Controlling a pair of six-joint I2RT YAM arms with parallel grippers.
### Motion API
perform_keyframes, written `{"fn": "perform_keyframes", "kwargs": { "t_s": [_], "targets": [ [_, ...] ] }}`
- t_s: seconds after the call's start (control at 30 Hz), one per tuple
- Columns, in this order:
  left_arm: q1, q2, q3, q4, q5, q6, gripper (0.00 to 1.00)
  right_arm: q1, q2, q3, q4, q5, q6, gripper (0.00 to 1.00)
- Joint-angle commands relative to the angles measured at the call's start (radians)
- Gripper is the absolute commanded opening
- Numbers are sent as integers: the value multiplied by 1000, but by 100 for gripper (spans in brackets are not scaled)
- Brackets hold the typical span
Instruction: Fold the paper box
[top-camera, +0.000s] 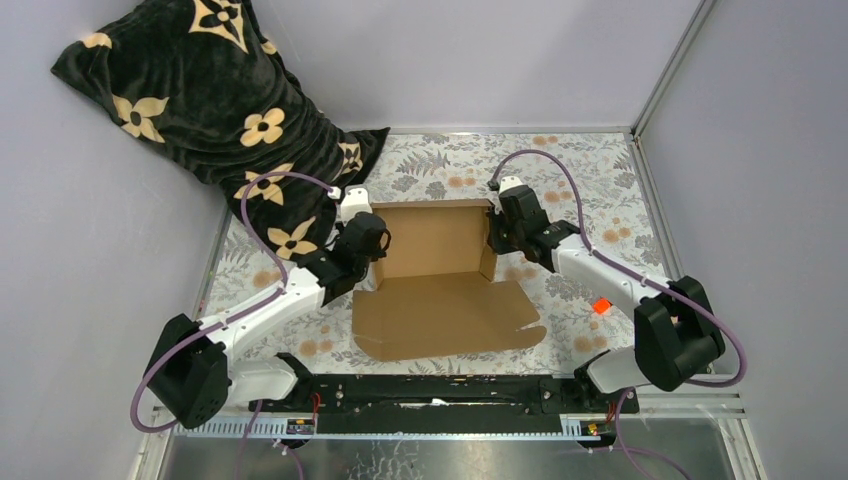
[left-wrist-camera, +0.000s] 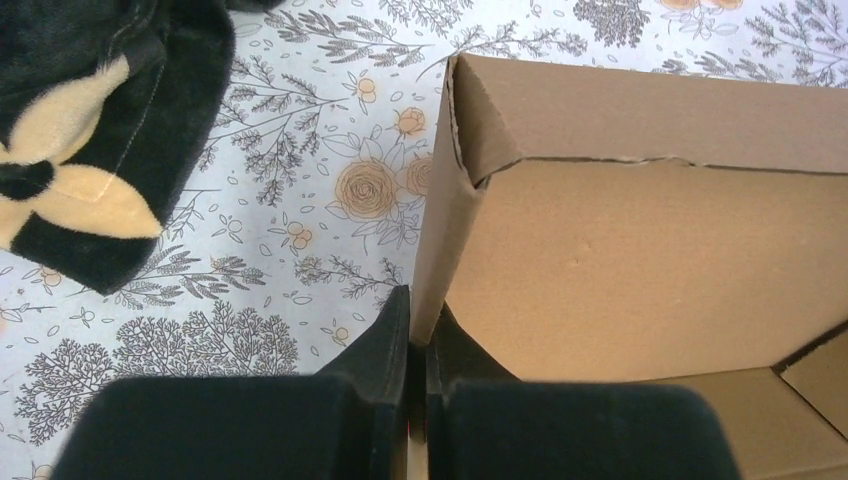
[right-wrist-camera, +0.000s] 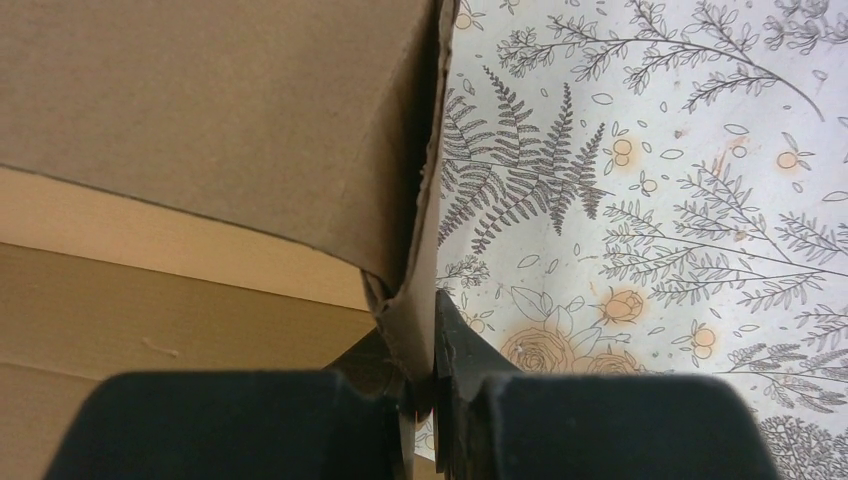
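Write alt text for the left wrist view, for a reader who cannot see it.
The left gripper pinches an upright side wall of the brown paper box between its black fingers. The box's open inside fills the right of the picture. A floral tablecloth lies to the left, with a black blanket with cream flowers in the upper left corner.

The brown cardboard paper box sits half-folded, side walls upright, near lid panel lying flat.
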Motion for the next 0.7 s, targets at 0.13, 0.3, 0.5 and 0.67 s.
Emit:
{"fn": "perform_keyframes", "kwargs": {
  "t_s": [0.13,0.3,0.5,0.67],
  "targets": [
    [11,52,63,-130,-349,-31,3,-45,-111,-2,-111,214,-33,0],
    [9,79,93,-129,-353,6,3,-45,-129,9,-124,232,-43,0],
    [9,77,102,-124,-352,59,6,-50,-144,31,-145,247,-59,0],
    [9,72,107,-131,-363,82,10,-54,-166,54,-171,249,-67,0]
  ]
}}
